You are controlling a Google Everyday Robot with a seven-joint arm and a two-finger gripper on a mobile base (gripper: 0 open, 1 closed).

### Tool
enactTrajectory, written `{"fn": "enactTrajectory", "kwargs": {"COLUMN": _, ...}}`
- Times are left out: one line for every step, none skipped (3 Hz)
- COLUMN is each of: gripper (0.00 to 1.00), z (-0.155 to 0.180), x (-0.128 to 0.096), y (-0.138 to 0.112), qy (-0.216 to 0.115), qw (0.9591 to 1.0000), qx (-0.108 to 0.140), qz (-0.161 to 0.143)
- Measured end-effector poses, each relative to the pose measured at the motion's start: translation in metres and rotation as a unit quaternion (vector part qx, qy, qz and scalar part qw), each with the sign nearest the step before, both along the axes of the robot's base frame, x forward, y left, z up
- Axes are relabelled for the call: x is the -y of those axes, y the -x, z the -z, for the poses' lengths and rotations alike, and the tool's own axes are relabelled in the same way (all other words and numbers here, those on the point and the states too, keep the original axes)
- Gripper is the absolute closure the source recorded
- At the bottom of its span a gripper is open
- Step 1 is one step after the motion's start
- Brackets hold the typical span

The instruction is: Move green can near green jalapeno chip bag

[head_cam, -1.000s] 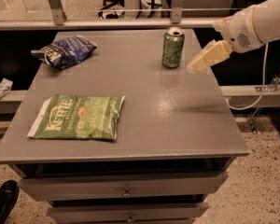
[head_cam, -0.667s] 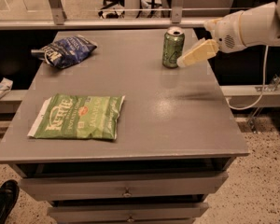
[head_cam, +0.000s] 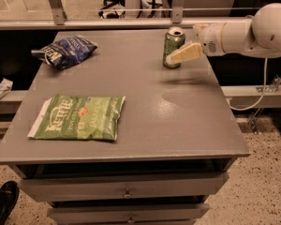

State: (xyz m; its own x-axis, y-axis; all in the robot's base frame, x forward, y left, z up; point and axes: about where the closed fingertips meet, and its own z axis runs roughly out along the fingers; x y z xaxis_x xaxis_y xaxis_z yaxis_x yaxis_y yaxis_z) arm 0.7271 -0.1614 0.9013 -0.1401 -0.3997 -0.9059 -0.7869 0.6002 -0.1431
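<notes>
The green can (head_cam: pixel 172 45) stands upright near the far right corner of the desk (head_cam: pixel 187 121), its silver top with the opening showing. The tool (head_cam: pixel 181 54) is right at the can: its pale, wedge-shaped end lies across the can's lower right front as seen from the camera, overlapping it. Whether the tool is apart, together or clamped on the can, I cannot tell. The white arm (head_cam: pixel 243 31) reaches in from the right edge of the view, level with the can's upper half, and casts a soft shadow on the desk just in front of the can. The green jalapeno chip bag (head_cam: pixel 77 117) lies flat near the front left corner of the desk, white "Kettle" lettering facing up, well apart from the can and diagonally across the top from it. A dark blue chip bag (head_cam: pixel 65 50), crumpled, rests at the far left corner. Below the top, the desk has drawers (head_cam: pixel 126 187) with small knobs. A pale cable (head_cam: pixel 264 86) hangs down to the right of the desk, and a black shoe (head_cam: pixel 2 203) shows on the speckled floor at the lower left.
</notes>
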Motion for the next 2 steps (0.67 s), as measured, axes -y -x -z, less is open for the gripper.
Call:
{"fn": "enactTrajectory", "kwargs": {"gripper": 0.15, "z": 0.01, "x": -0.005, "y": -0.007, "qy": -0.026, "qw": 0.9996, "qx": -0.007, "qz": -0.001}}
{"fn": "enactTrajectory", "kwargs": {"gripper": 0.38, "z": 0.016, "x": -0.02, "y": -0.006, "qy": -0.061, "qw": 0.9979, "qx": -0.018, "qz": -0.009}}
